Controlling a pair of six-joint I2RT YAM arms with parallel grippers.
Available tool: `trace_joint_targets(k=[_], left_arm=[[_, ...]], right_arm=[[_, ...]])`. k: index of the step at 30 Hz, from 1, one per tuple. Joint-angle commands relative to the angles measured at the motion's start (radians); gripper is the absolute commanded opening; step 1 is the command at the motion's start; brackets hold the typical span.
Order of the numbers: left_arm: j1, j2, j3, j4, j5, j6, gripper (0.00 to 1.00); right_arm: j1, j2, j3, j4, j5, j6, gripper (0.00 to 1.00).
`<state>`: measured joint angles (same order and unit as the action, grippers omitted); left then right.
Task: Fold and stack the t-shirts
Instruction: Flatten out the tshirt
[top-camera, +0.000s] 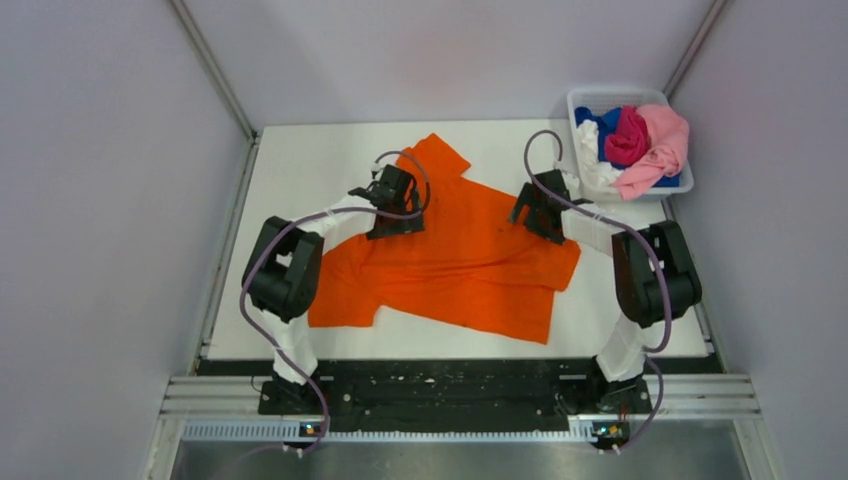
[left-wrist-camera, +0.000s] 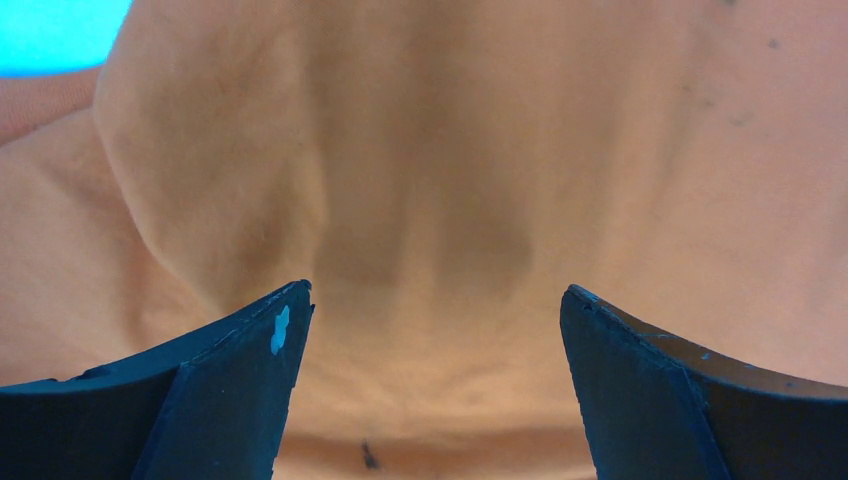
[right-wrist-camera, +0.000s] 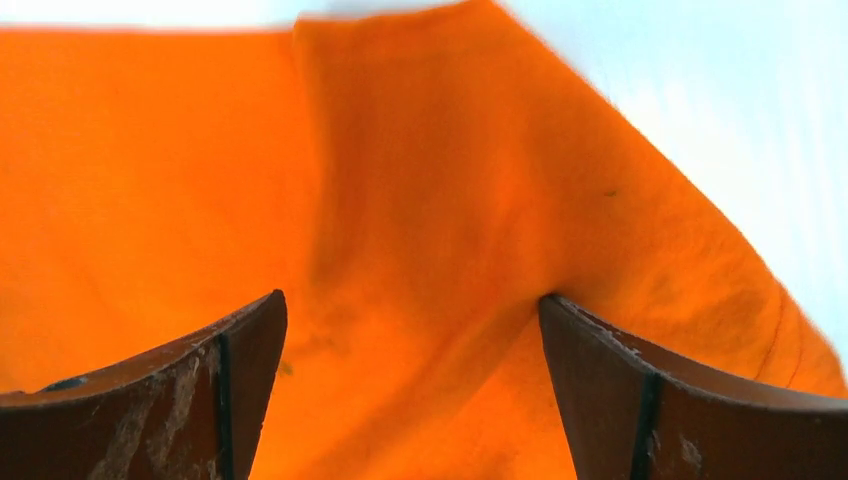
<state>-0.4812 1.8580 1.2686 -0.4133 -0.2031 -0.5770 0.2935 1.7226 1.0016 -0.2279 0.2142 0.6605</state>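
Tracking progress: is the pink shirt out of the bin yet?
No, the pink t-shirt lies crumpled inside the white bin.

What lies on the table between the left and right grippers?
Only the orange t-shirt: its spread torso fills the stretch between the left gripper and the right gripper, nothing else on it. The top external view shows this.

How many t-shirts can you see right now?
5. The orange t-shirt lies spread on the table. The pink t-shirt, magenta t-shirt, blue t-shirt and white t-shirt are bunched in the white bin; more may be hidden beneath.
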Motion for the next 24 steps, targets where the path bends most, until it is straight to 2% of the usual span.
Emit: trace_joint_targets(k=[1, 6, 9, 14, 18, 21, 24], left_arm=[[0.059, 0.075, 0.069, 0.004, 0.070, -0.013, 0.99], [0.130, 0.188, 0.175, -0.044, 0.175, -0.037, 0.99], [0.164, 0.250, 0.239, -0.048, 0.229, -0.053, 0.98], [0.211, 0.361, 0.386, -0.066, 0.305, -0.107, 0.98], [0.232, 0.473, 0.560, -0.129, 0.356, -0.132, 0.97], [0.229, 0.435, 0.607, -0.159, 0.369, -0.111, 0.95], [0.214, 0.263, 0.477, -0.117, 0.287, -0.073, 0.96]], right_arm=[[-0.043, 0.150, 0.086, 0.061, -0.086, 0.010, 0.95], [-0.098, 0.336, 0.260, 0.055, -0.204, -0.007, 0.93], [-0.120, 0.453, 0.400, 0.026, -0.210, -0.035, 0.93], [-0.144, 0.632, 0.674, -0.063, -0.264, -0.058, 0.93], [-0.155, 0.761, 0.938, -0.174, -0.268, -0.090, 0.93], [-0.153, 0.762, 1.042, -0.253, -0.285, -0.139, 0.93], [-0.137, 0.596, 0.975, -0.253, -0.198, -0.191, 0.99]])
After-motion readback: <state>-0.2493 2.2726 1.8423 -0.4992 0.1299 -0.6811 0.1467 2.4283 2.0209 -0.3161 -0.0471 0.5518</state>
